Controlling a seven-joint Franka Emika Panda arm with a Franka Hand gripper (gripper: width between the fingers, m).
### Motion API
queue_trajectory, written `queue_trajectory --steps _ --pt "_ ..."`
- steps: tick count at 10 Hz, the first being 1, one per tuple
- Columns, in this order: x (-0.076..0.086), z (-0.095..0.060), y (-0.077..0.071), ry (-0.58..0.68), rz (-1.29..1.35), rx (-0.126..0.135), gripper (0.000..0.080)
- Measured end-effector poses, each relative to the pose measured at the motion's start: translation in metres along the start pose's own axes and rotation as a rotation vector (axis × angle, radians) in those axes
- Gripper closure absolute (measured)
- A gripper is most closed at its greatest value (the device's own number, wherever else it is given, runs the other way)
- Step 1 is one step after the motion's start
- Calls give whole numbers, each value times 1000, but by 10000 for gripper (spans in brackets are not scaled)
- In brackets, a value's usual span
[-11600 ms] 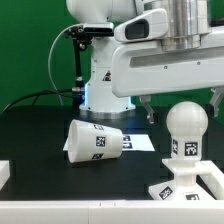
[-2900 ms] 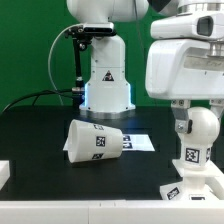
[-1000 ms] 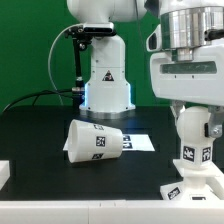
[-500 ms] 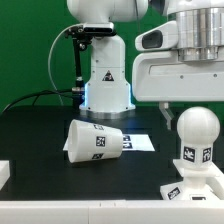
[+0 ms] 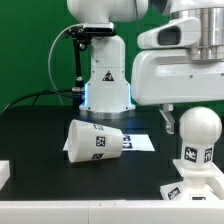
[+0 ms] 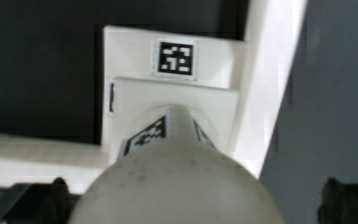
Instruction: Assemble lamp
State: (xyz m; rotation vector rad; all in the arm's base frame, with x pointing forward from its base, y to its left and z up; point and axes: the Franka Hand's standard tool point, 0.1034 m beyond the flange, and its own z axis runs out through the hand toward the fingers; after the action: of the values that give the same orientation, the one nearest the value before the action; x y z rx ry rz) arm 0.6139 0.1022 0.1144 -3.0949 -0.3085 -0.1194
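The bulb stands upright on the flat square base at the exterior view's right, its round head on top. The tapered shade lies on its side on the black table, left of them. My gripper is open, with its fingers either side of the bulb's head and not touching it; one finger shows to the left of the head. In the wrist view the bulb's head fills the space between the dark fingers, with the base and its tag below it.
The marker board lies flat behind the shade. The robot's white pedestal stands at the back with a black cable on its left. A white block sits at the left edge, and a white rail runs along the front.
The gripper, already open a second ago, has come down a little to the level of the bulb's head. The bulb stays upright on the base. The shade has not moved.
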Motion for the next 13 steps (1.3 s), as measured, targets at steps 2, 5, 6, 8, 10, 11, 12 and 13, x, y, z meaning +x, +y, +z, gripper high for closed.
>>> queue_trajectory --steps 2,5,6,8,10,11,12,13 --pt "3 1 4 31 -154 -14 101" --pt "3 1 6 29 -213 -22 226" --pt "3 1 6 29 -204 -22 226" --pt "4 0 6 37 -146 -23 226" --pt "5 1 6 66 114 -21 226" --pt "5 1 7 78 314 -19 226" --pt "5 1 8 80 470 -6 226" --pt "5 1 10 78 637 18 225"
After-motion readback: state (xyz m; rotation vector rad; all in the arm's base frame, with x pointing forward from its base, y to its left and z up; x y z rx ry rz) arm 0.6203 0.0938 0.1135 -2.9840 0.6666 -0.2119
